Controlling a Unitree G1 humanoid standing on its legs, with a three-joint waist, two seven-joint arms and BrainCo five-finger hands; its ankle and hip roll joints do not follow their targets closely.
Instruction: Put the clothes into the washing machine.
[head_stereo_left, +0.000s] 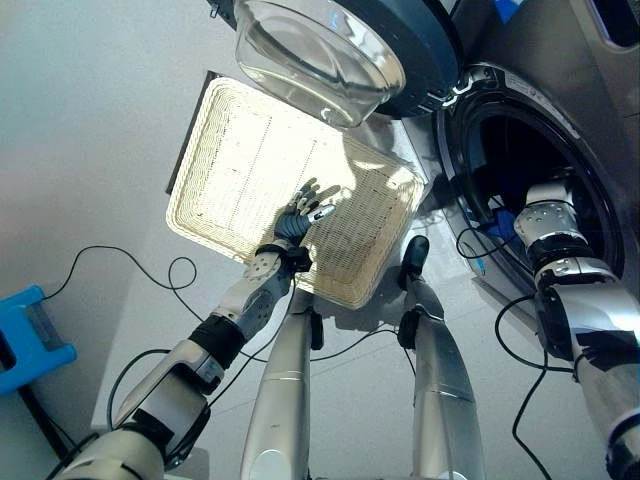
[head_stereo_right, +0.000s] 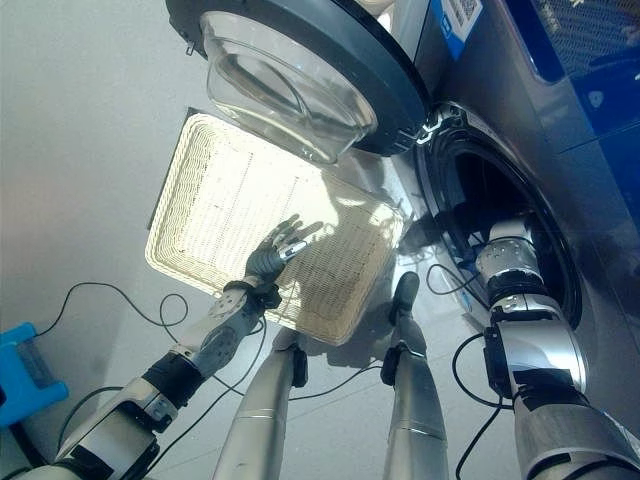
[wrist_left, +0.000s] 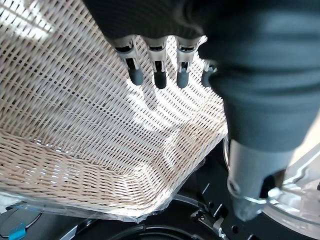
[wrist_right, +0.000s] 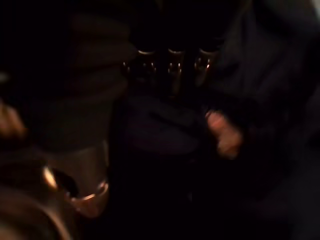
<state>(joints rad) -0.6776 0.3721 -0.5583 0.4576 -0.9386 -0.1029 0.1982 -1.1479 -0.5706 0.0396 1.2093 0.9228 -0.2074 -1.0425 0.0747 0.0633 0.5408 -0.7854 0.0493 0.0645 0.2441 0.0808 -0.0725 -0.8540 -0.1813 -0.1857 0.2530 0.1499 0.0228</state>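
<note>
Reaching forward from the lower left, left hand (head_stereo_left: 303, 216) hovering over the near right part of the wicker basket (head_stereo_left: 240, 170), fingers (wrist_left: 159, 75) straight and slightly spread, dark tips pointing down at the weave and holding nothing. Lying flat on the pale floor (head_stereo_left: 90, 150), the basket being a shallow cream rectangle, long axis running from the far left toward the near right, its near right corner pointing at the foot of the washing machine (head_stereo_right: 560, 150). Holding no clothes inside, bare weave catching bright light. Standing to the right, the machine with its round door (head_stereo_left: 340, 50) swung wide open and hanging over the far end of the basket, clear bowl-shaped glass facing down toward the floor. Reaching in from the lower right, right arm passing through the dark round opening (head_stereo_left: 540, 170), right hand (wrist_right: 172, 62) being deep inside the drum. Showing dimly in the right wrist view, a row of fingers against near blackness, with dark folds beyond them that could be cloth; cannot tell whether spread, curled or pinching anything. Lying at the far left edge on the floor, a blue box (head_stereo_left: 30, 340), well apart from the basket.
</note>
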